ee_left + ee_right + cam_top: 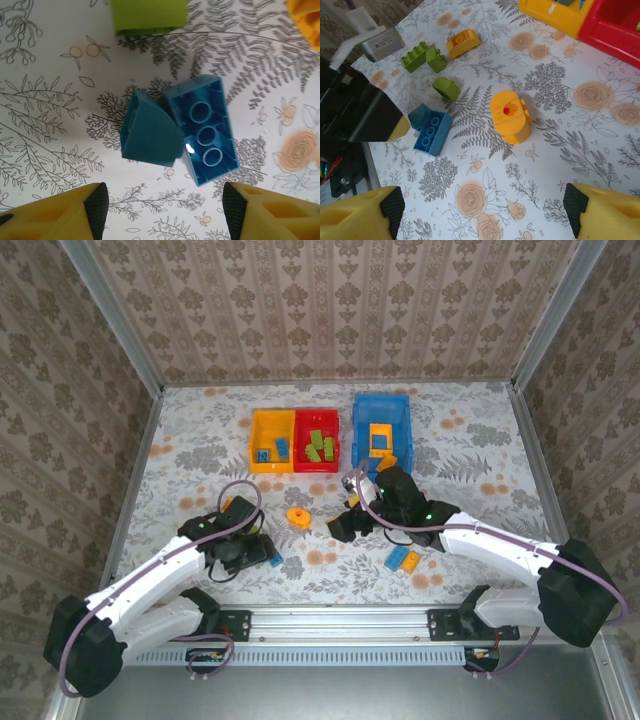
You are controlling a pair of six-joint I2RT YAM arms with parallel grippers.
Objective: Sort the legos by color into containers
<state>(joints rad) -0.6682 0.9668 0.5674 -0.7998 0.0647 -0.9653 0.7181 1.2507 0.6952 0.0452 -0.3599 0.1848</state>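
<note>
My left claw (165,205) hangs wide and empty over the blue brick (202,130), which lies just ahead of my fingertips, its long axis running away from me, a curved blue piece (150,132) touching one long side; bare table (270,70) on the other, my right claw (480,205) also wide, nearer the orange piece (510,116)

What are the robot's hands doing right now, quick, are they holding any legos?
Left gripper: open, holding nothing, blue legos in front of it.
Right gripper: open, holding nothing, orange lego in front of it.
</note>
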